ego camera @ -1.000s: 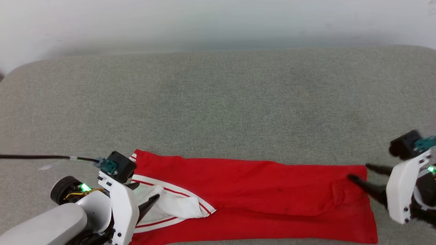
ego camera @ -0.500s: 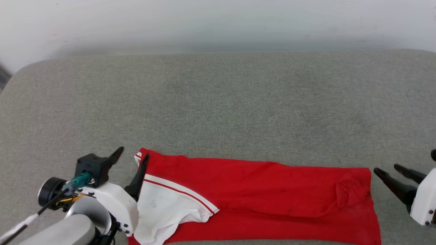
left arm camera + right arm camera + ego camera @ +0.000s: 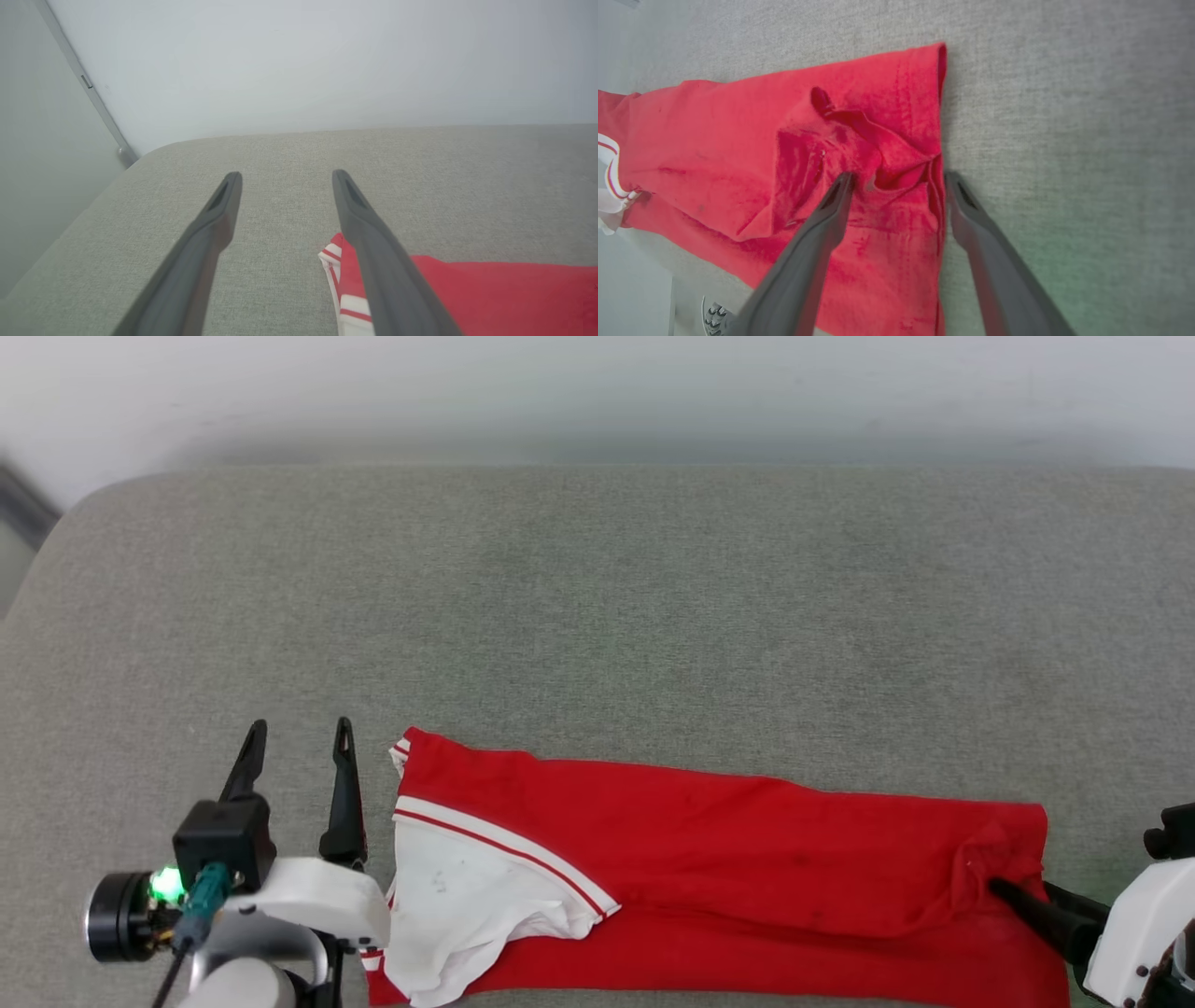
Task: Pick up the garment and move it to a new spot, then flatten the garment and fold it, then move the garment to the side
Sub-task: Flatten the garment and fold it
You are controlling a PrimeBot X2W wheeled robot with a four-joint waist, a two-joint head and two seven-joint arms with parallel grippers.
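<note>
The garment [image 3: 728, 859] lies as a long red strip along the near edge of the grey cushion [image 3: 597, 616], its white sleeve [image 3: 457, 905] with red-striped trim at the left end. My left gripper [image 3: 297, 737] is open just left of the garment, fingers pointing away, nothing between them. In the left wrist view the left gripper [image 3: 286, 178] hovers over bare cushion, the garment [image 3: 495, 298] at lower right. My right gripper [image 3: 1022, 889] is open at the garment's right end. In the right wrist view the right gripper [image 3: 899, 179] straddles a crumpled fold of the garment [image 3: 738, 140] at its edge.
The grey cushion [image 3: 1064, 116] stretches wide behind and beside the garment. A pale wall [image 3: 597, 392] rises behind it. The cushion's rounded left corner [image 3: 140, 163] meets a wall corner with a grey strip [image 3: 88, 88].
My left gripper came off the white sleeve and swung left, fingers now pointing away beside the garment. My right gripper moved back in over the garment's right end. The head view shifted slightly.
</note>
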